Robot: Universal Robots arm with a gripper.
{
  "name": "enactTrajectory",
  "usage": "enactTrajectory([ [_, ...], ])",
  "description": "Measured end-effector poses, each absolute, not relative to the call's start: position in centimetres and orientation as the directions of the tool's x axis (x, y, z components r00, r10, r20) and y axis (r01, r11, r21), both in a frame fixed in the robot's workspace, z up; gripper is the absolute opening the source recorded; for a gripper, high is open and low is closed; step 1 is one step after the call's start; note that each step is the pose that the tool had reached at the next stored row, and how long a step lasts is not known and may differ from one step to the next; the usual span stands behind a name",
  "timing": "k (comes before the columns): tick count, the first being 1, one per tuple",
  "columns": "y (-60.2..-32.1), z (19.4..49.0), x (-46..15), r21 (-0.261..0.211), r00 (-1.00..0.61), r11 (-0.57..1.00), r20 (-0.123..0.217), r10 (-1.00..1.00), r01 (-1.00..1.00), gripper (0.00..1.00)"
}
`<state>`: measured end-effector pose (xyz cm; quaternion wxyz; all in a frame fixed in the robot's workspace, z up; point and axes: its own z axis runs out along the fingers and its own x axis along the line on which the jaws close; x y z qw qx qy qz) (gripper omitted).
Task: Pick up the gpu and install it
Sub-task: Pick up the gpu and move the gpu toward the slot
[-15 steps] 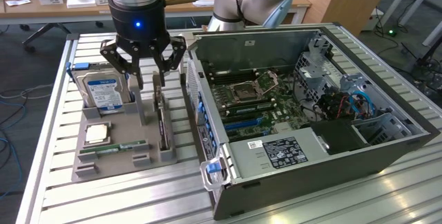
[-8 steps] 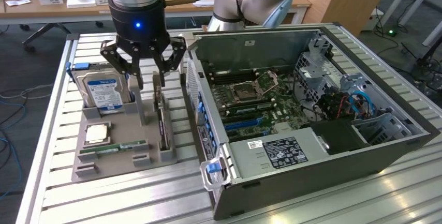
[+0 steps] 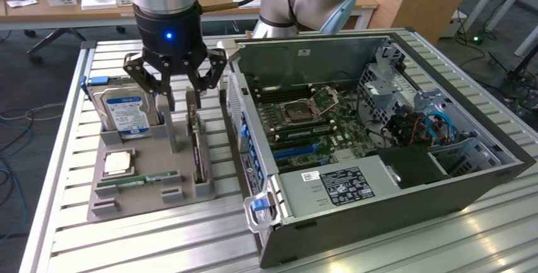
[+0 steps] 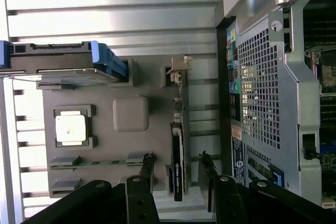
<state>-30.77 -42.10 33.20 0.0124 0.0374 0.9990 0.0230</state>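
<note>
Item 1: gripper [image 3: 179, 105]. It hangs above the far end of the parts tray [image 3: 153, 201]. The fingers [image 4: 145, 178] are spread wide and hold nothing. In the wrist view one finger stands on each side of the gpu's top edge, with a clear gap on both sides.

Item 2: gpu [image 3: 199, 153]. A thin dark card standing on its long edge in the tray's slot on the side nearest the computer case. It is not installed. A silvery bracket shows at its far short end in the wrist view.

Item 3: hard drive [image 3: 126, 110]. Silver with a blue-white label, it stands upright in the tray's far corner, toward the exterior view's left.

Item 4: processor chip [image 3: 118, 161]. It lies flat in a square recess of the tray, in front of the hard drive.

Item 5: memory stick [image 3: 138, 181]. Narrow and green, it lies in a low slot just beside the processor chip.

Item 6: computer case [image 3: 382, 222]. It lies on its side with the panel off, just beside the tray. The motherboard [image 3: 311, 121] is exposed.

Item 7: tabletop [image 3: 126, 244]. Ribbed aluminium, it carries the tray and the case.
</note>
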Motion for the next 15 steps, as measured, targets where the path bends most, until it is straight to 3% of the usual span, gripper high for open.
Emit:
enactTrajectory([
  [15,-42.10,32.82,-30.77,0.047,-0.997,0.996,-0.023,0.075,0.074,0.47],
])
